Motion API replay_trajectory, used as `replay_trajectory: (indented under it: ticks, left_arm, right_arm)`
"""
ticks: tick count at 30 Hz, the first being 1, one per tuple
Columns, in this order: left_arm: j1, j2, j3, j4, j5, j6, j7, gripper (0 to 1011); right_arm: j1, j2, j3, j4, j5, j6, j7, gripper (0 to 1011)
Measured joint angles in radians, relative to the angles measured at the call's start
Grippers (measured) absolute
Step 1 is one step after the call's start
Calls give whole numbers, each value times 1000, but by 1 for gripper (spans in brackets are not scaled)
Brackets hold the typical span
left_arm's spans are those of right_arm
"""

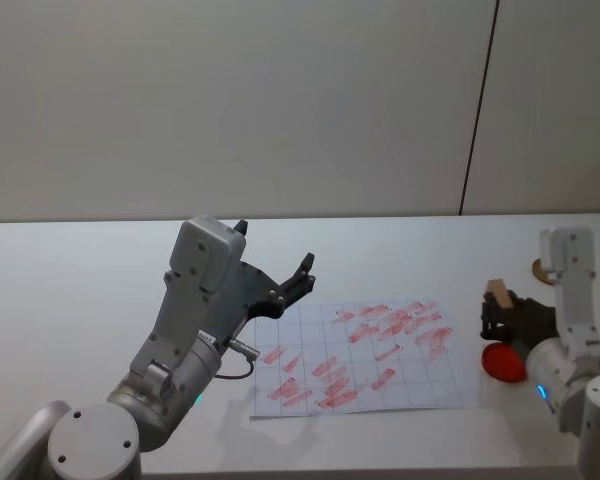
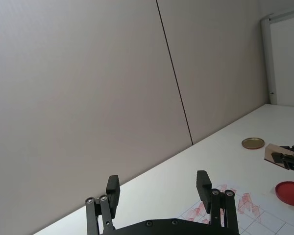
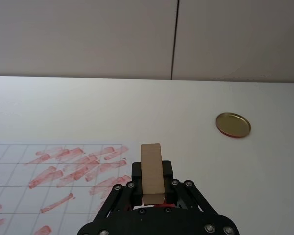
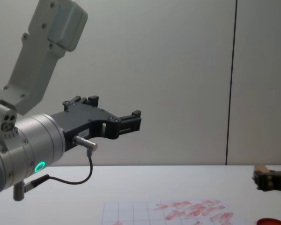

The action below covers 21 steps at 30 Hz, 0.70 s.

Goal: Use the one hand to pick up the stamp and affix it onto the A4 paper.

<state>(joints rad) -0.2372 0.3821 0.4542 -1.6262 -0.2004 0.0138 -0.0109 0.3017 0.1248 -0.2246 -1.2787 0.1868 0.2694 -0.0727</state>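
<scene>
The stamp [image 1: 497, 293] is a small pale wooden block standing upright between the fingers of my right gripper [image 1: 498, 318], which is shut on it. It hangs just right of the A4 paper [image 1: 370, 355], above a flat red disc [image 1: 502, 363]. The right wrist view shows the stamp [image 3: 152, 171] gripped at its lower end, with the red-smudged paper [image 3: 19, 171] to one side. My left gripper [image 1: 275, 247] is raised in the air over the paper's left part, open and holding nothing. The left wrist view looks past those spread fingers [image 2: 203, 182] toward the stamp [image 2: 273, 152].
A gold round disc [image 1: 537, 268] lies on the white table [image 1: 80, 280] behind the right gripper, also seen as the gold disc [image 3: 232, 124]. The red disc [image 2: 290, 192] lies off the paper's right edge. A plain wall rises behind the table.
</scene>
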Motion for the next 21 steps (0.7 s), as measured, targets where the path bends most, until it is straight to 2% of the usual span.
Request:
replay_trajectory:
  ticks: [10,21]
  left_arm:
    - [0,0,0,0,0,0,0,993]
    - [0,0,0,0,0,0,0,993]
  right_arm:
    - [-7,-20,-32,-27,-30,55,43,219]
    - [-6,-55,-86,24,-83,111,85,221]
